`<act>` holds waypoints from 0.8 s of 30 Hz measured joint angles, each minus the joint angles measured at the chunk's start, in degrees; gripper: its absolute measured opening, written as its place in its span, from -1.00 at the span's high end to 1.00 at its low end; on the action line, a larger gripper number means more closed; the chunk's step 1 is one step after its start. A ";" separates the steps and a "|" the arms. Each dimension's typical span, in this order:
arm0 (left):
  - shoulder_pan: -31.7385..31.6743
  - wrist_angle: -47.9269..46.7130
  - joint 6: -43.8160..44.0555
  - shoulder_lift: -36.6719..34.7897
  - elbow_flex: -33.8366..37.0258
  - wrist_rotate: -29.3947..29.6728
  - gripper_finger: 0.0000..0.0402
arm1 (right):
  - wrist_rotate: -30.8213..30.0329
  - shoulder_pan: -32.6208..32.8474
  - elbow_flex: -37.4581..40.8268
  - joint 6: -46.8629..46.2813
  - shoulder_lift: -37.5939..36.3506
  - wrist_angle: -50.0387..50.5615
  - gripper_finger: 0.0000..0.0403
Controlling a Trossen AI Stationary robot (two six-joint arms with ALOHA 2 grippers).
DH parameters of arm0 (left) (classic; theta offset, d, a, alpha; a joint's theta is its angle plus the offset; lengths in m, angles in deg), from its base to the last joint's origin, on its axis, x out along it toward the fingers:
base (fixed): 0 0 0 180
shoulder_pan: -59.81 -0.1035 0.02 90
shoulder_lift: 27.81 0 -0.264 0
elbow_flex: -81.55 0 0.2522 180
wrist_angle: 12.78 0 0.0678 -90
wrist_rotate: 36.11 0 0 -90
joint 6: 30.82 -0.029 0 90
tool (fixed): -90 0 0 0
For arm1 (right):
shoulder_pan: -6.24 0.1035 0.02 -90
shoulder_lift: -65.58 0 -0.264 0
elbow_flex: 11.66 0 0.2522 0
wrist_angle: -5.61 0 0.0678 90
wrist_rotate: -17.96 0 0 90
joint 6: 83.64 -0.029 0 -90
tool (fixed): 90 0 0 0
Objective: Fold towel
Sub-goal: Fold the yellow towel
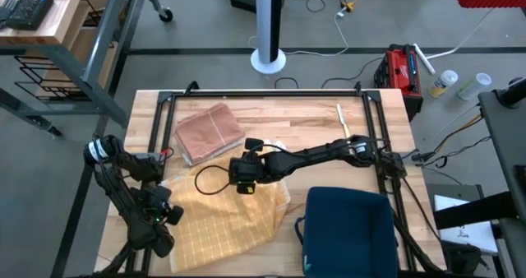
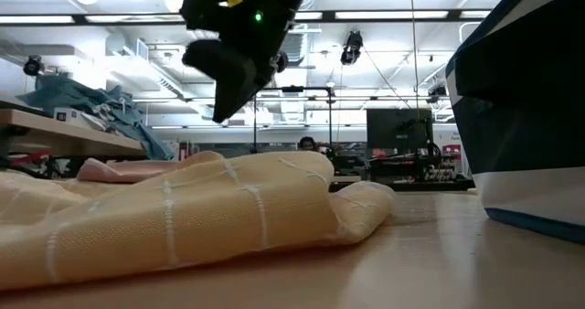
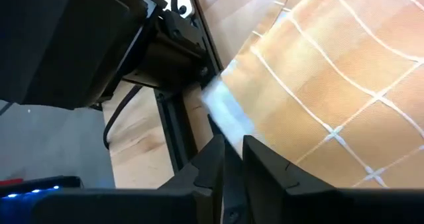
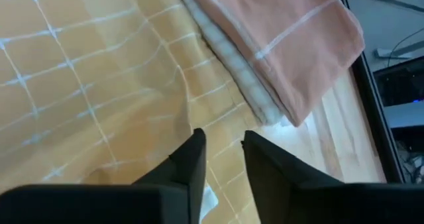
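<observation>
A yellow towel [image 1: 226, 216] with a white grid lies crumpled on the near left of the wooden table; it also shows in the low view [image 2: 183, 218]. My left gripper [image 3: 233, 159] is at the towel's left edge [image 1: 170, 204]. My right gripper [image 4: 223, 148] reaches in from the table's right and hovers above the towel's far part [image 1: 244, 183]. Its fingers are a little apart and empty. In the low view it [image 2: 224, 108] stands clear above the cloth. My left gripper is by the yellow towel's pale left edge [image 3: 228, 118], beside the table's black frame rail [image 3: 175, 128]. Whether it holds any of the cloth, one layer or several, I cannot tell. The towel lies slack on the table.
A folded pink towel [image 1: 209, 132] lies at the far left, just beyond the yellow one, and shows in the right wrist view [image 4: 285, 45]. A dark blue box-like thing [image 1: 345, 229] stands at the near right. A black cable loop [image 1: 209, 179] hangs from my right gripper above the towel.
</observation>
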 joint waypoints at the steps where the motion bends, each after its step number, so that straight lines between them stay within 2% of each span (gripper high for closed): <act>1: 0.00 -0.02 -0.18 -0.06 0.00 0.02 0.78 | -0.02 0.02 -0.57 -0.27 0.00 0.53 0.46; 5: 0.00 -0.41 -0.48 -0.08 0.22 0.17 0.81 | 2.07 0.37 -2.23 -2.18 0.00 2.73 0.35; 10: 0.00 0.50 -0.67 -0.16 -0.79 0.23 0.81 | 19.40 2.93 -0.99 -5.30 0.43 -0.17 0.32; 12: 0.00 2.41 -3.26 -0.28 -2.65 1.20 0.80 | 20.56 4.80 -0.36 -5.74 1.89 -1.68 0.34; 14: 0.01 6.60 -7.88 -0.41 -5.17 6.03 0.80 | 19.67 6.60 0.02 -5.72 4.04 -2.14 0.37; 16: 0.02 11.72 -12.80 -0.45 -7.31 13.41 0.82 | 19.47 7.88 0.10 -5.68 6.50 -3.61 0.41; 19: -0.32 16.19 -15.34 -0.45 -8.31 22.57 0.86 | 19.87 9.01 0.12 -6.63 9.26 -4.26 0.46; 22: -1.13 20.55 -15.18 -0.47 -7.00 25.19 0.93 | 21.09 9.59 0.01 -8.62 10.29 -3.72 0.52; 24: -1.46 29.19 -15.57 -0.47 -4.38 25.09 0.98 | 23.43 9.88 0.10 -8.83 10.38 -2.93 0.56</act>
